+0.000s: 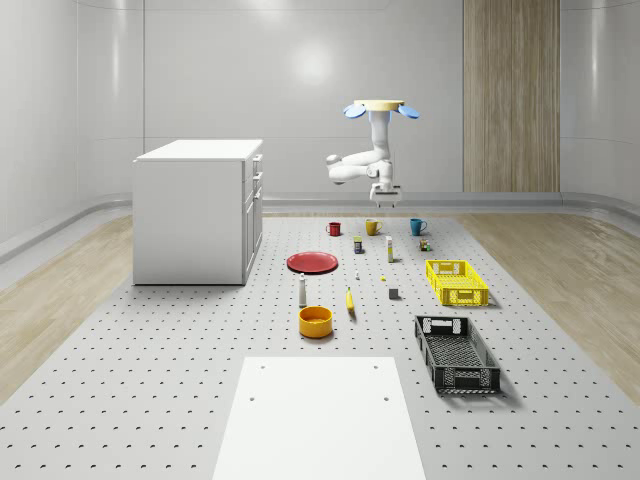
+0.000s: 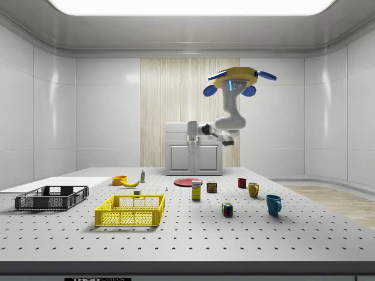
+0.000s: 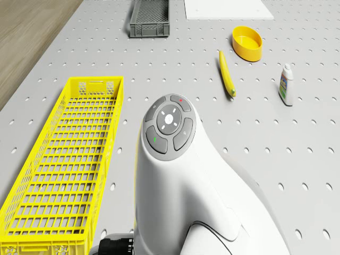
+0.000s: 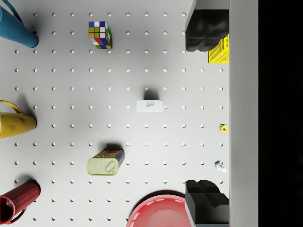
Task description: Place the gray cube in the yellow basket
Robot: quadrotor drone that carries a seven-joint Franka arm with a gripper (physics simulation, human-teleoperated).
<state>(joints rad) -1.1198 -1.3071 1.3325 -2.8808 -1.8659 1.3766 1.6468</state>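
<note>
The gray cube (image 1: 394,293) is small and sits on the perforated table between the banana (image 1: 350,300) and the yellow basket (image 1: 457,282). That basket (image 2: 130,209) (image 3: 69,164) is long, slatted and has nothing in it. The drone (image 1: 380,108) (image 2: 237,79) hovers high over the far part of the table, above the row of mugs. Its white arm (image 3: 180,180) hangs down with the gripper (image 1: 385,195) (image 2: 191,140) pointing at the table. In the wrist view the gripper (image 4: 204,113) is open, holding nothing, well above a white box (image 4: 150,106).
Below the gripper are a Rubik's cube (image 4: 100,34), a can (image 4: 106,163), blue, yellow and red mugs (image 1: 417,226) (image 1: 372,227) (image 1: 334,228) and a red plate (image 1: 313,262). An orange bowl (image 1: 315,321), white bottle (image 1: 302,290), black basket (image 1: 456,352) and white cabinet (image 1: 198,210) also stand here.
</note>
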